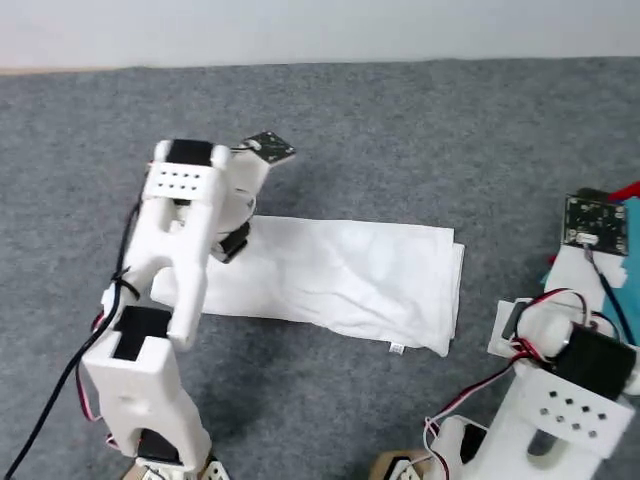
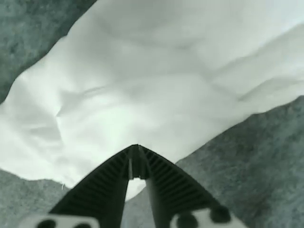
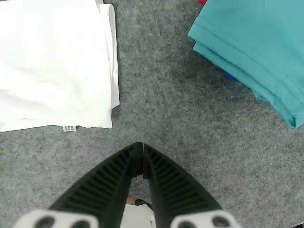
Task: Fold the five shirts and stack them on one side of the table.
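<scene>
A white shirt (image 1: 340, 275) lies folded into a long strip across the middle of the grey table. My left gripper (image 2: 136, 151) hangs shut just above the strip's left end (image 2: 156, 85), near its front edge, and I see no cloth between the fingers. In the high view the left gripper (image 1: 232, 245) sits over that same end. My right gripper (image 3: 140, 146) is shut over bare grey felt, between the white shirt's right end (image 3: 52, 61) and a folded teal shirt (image 3: 256, 42).
The teal shirt (image 1: 632, 228) lies at the table's right edge on a stack, with red cloth (image 1: 626, 190) and a blue edge (image 3: 230, 76) peeking out. The right arm (image 1: 560, 380) stands at the front right. Bare felt (image 1: 420, 130) stretches behind the white shirt.
</scene>
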You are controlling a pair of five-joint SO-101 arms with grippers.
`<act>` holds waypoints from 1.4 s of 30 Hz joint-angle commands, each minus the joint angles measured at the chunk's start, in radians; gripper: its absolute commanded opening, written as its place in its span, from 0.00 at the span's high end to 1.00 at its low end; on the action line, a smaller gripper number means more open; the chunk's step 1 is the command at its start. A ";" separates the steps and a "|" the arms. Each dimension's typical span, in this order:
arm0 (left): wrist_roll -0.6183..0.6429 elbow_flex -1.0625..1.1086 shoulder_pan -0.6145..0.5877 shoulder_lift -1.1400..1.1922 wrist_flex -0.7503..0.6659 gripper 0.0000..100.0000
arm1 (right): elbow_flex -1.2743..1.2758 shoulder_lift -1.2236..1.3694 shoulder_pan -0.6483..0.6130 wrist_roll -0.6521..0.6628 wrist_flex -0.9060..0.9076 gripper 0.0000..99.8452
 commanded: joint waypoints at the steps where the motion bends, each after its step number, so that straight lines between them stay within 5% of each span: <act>1: 0.008 -0.002 0.032 0.040 -0.041 1.00 | -0.011 -0.005 0.007 -0.006 0.013 0.99; 23: -0.098 0.018 0.094 0.161 0.095 1.00 | -0.008 -0.005 0.005 -0.006 0.012 0.99; 37: -0.098 0.018 0.140 -0.141 0.095 0.94 | -0.014 -0.005 0.002 -0.006 0.012 0.99; 42: -0.095 0.012 0.071 -0.227 0.095 0.90 | -0.014 -0.004 -0.099 0.014 0.022 0.95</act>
